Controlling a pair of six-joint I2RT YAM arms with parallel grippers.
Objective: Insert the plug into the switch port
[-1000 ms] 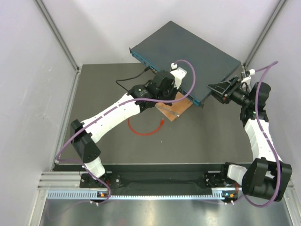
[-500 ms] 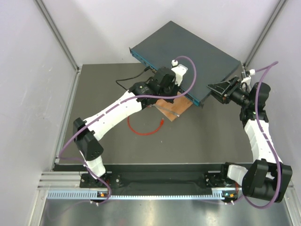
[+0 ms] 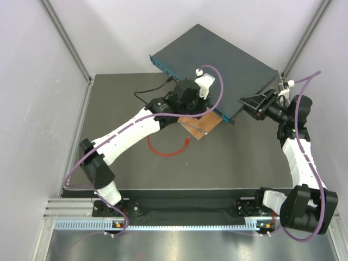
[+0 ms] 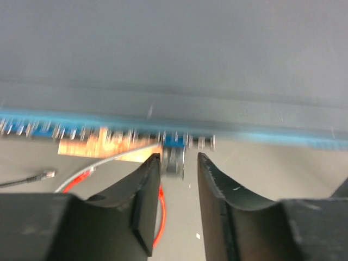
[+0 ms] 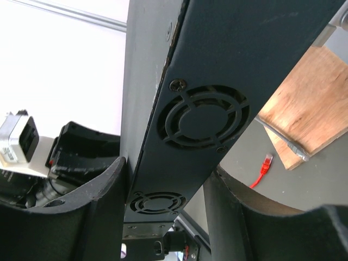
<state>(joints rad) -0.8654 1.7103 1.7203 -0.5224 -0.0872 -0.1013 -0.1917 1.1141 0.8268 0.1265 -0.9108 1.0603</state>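
Right hand [image 5: 166, 168] clamps the switch [image 3: 217, 60] at its end, bracing it. Left hand [image 4: 178, 157] is up at the switch port [image 4: 187, 142] row, fingers partly open; too blurred to tell what's between them. Plug [image 3: 187, 142] lies loose on the bench [image 3: 119, 109], ungripped. Looks like pickup isn't done. Next: grasp plug, align squarely.

The left arm [image 3: 130, 130] and right arm [image 3: 298, 155] wear white link shells between black joint housings, and a looping purple cable [image 3: 221, 87] trails each of them. The left gripper [image 4: 174, 163] has matte black, curved fingers [image 4: 145, 206], lightly scuffed.
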